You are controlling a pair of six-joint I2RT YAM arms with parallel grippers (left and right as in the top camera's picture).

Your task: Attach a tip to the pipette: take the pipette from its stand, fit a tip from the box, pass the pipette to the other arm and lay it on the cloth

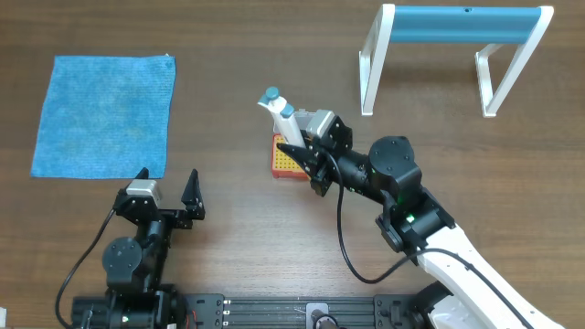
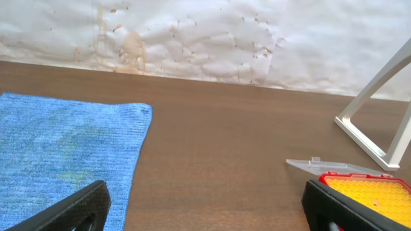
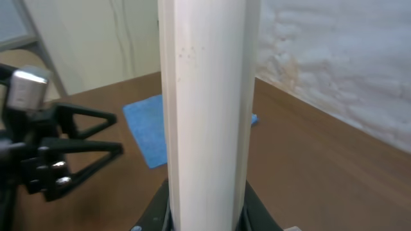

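Sitting between the right jaws, the pipette [image 3: 205,96] is clamped.

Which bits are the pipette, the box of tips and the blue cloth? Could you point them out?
pipette [image 1: 277,108]: top view, on its white body.
tip box [image 1: 286,163]: top view, on its yellow top.
blue cloth [image 1: 105,117]: top view, on its middle.
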